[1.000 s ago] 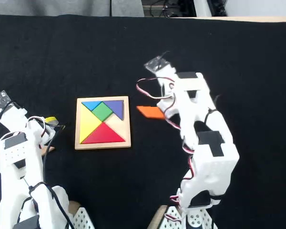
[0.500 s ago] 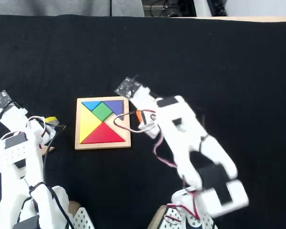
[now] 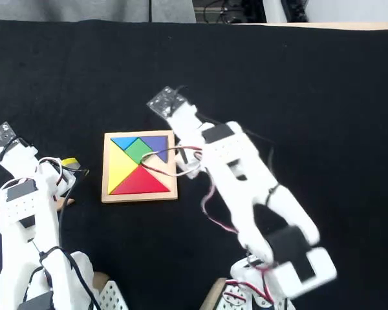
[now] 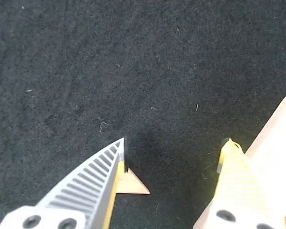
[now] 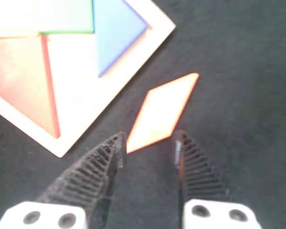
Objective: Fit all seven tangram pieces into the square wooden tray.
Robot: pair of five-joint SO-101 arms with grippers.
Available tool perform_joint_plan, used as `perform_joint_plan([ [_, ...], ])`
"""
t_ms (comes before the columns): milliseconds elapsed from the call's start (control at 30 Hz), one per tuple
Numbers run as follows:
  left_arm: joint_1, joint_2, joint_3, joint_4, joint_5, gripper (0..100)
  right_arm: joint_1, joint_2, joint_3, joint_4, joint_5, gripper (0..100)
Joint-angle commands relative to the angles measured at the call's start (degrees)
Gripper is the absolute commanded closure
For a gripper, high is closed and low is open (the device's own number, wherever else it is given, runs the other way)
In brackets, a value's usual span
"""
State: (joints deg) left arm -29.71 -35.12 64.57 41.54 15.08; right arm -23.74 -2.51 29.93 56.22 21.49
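Orange parallelogram (image 5: pixel 162 112) is one of two pieces outside the tray. It lies flat on the black cloth (image 3: pixel 310 97), just beside the tray's edge w/ a thin strip of cloth btw them, so not touching.

Next to it the wooden tray (image 3: pixel 140 197) sits btw the two arms w/ five pieces in it:
- blue triangle (image 3: pixel 123 141) and purple-blue triangle (image 3: pixel 158 146) along the far side
- green square (image 3: pixel 138 152) tucked btw those two
- big yellow triangle (image 3: pixel 118 169) on the left arm's side
- big red triangle (image 3: pixel 141 183) along the near side

There's a bare wood gap (image 3: pixel 163 169) on the side toward the right arm.

Right gripper (image 5: pixel 148 138) hangs low over the orange piece's near tip, fingers spread and gripping nothing. The tip sits btw the two fingertips in the wrist view, can't tell if either touches it. From above, the right arm (image 3: pixel 239 168) leans in over that edge of the tray.

Left gripper (image 4: pixel 174 143) is on the tray's other side, low over the cloth, fingers wide apart w/ nothing btw them. Small pale triangular bit (image 4: pixel 136 184) right against one finger, the other piece outside the tray.
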Motion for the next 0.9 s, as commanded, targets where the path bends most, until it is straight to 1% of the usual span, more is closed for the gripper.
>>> perform_joint_plan([
  [0,0.57,-0.88,-0.31,-0.62,0.26,69,-2.02,3.21,-4.97,-0.35,1.14,80.8],
  [367,0.57,-0.88,-0.31,-0.62,0.26,69,1.23,16.22,-13.49,-0.53,1.41,80.5],
  [667,0.57,-1.05,-0.04,-0.62,0.18,69,3.87,17.01,-14.2,-0.7,1.41,80.7],
  [800,0.57,-0.97,-0.04,-0.62,0.18,69,3.87,19.3,-14.2,-0.62,3.87,80.7],
  [867,0.57,-0.97,-0.04,-0.62,0.18,69,4.04,19.91,-14.37,-0.62,3.78,80.7],
])
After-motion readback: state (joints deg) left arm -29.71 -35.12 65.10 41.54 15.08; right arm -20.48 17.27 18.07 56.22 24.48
